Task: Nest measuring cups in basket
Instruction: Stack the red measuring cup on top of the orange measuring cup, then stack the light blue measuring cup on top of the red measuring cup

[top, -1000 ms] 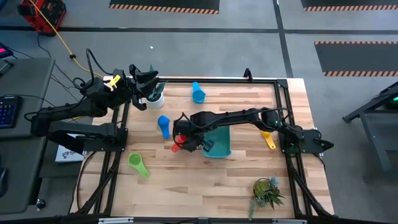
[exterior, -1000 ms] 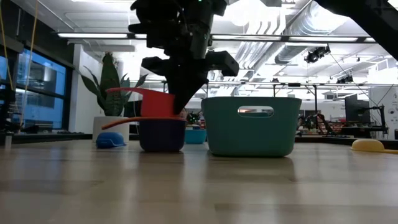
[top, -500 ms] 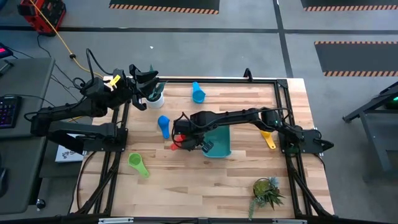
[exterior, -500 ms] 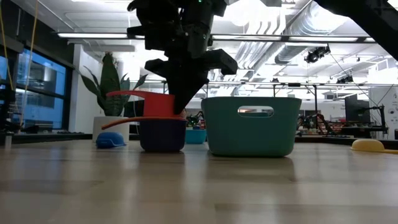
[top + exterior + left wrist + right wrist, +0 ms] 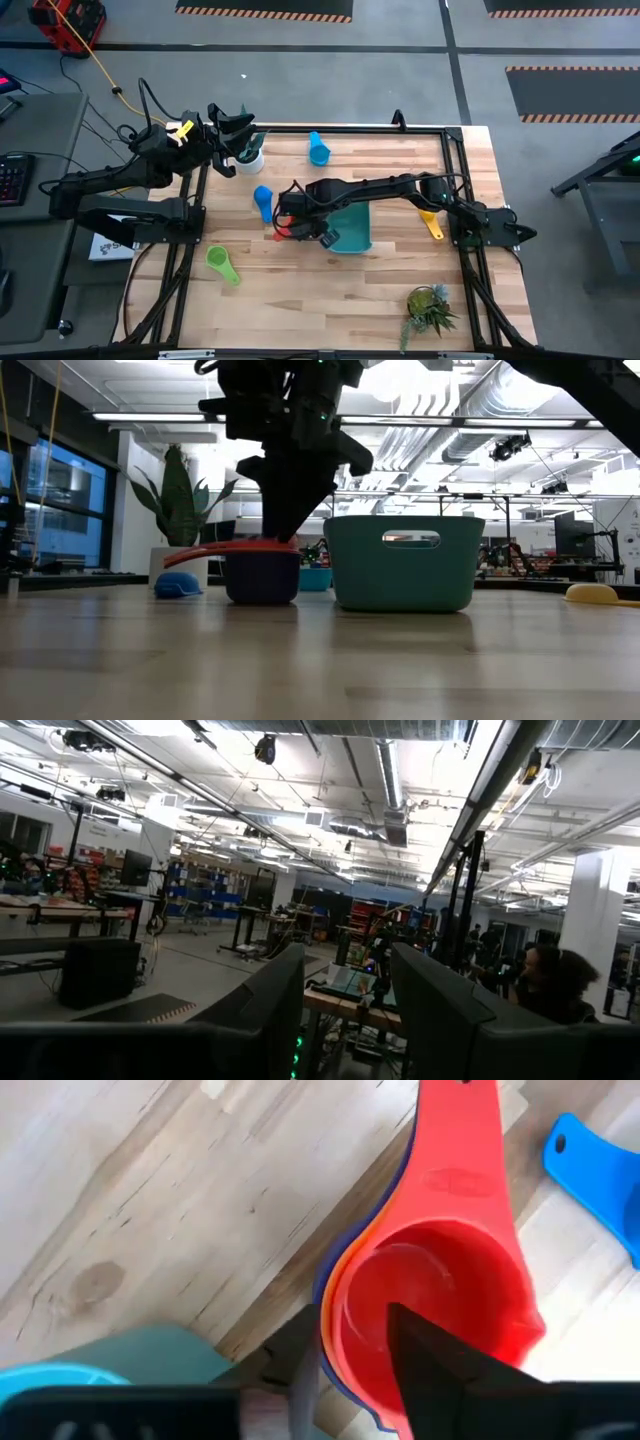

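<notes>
Under the right gripper (image 5: 350, 1365), red cup (image 5: 440, 1300) partly hidden; fingers apart

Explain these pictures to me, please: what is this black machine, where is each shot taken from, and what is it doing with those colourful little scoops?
It is a robot with two dark arms at a pale wooden table. One camera looks straight down, one sits at table height, and one rides on each wrist. The right gripper hangs over a stack of nested plastic measuring cups, the red cup on top, beside the teal plastic basket. Its fingers sit at the red cup's rim. The left gripper waits at the table's far corner by a white plant pot. Loose blue, light blue, green and yellow cups lie around.
</notes>
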`<state>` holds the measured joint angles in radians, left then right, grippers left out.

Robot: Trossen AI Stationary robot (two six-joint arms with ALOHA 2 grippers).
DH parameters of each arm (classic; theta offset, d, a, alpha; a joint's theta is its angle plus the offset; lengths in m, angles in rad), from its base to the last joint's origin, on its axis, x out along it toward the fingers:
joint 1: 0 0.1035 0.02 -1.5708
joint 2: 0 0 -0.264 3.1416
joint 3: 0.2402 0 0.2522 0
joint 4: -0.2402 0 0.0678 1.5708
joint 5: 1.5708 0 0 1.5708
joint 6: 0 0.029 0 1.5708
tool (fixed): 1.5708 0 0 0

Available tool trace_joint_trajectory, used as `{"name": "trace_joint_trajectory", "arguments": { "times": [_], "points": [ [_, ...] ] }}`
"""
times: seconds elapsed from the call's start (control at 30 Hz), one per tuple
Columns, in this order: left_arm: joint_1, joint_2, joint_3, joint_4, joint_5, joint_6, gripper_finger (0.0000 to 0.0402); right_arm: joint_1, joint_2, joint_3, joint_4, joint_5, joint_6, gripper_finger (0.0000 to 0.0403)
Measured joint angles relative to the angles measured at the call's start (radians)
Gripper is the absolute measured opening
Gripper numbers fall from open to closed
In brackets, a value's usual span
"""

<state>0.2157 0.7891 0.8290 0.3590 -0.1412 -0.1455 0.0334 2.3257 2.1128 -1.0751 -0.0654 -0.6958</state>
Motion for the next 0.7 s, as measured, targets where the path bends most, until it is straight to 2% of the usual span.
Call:
{"name": "trace_joint_trajectory", "arguments": {
  "times": [0.17, 0.33, 0.47, 0.6, 0.7],
  "points": [
    [0.000, 0.000, 0.000, 0.000, 0.000, 0.000, 0.0142, -0.003, -0.001, 0.039, -0.036, -0.017, 0.054, 0.0145],
    [0.000, 0.000, 0.000, 0.000, 0.000, 0.000, 0.0142, -0.024, -0.004, 0.166, -0.139, -0.117, 0.132, 0.0146],
    [0.000, 0.000, 0.000, 0.000, 0.000, 0.000, 0.0142, -0.050, -0.016, 0.243, -0.283, -0.138, 0.187, 0.0145],
    [0.000, 0.000, 0.000, -0.002, 0.000, 0.000, 0.0142, -0.082, -0.116, 0.122, -0.351, -0.153, 0.246, 0.0145],
    [0.000, 0.000, 0.000, -0.015, 0.000, 0.000, 0.0142, -0.105, -0.203, -0.026, -0.357, -0.181, 0.294, 0.0145]
  ]
}}
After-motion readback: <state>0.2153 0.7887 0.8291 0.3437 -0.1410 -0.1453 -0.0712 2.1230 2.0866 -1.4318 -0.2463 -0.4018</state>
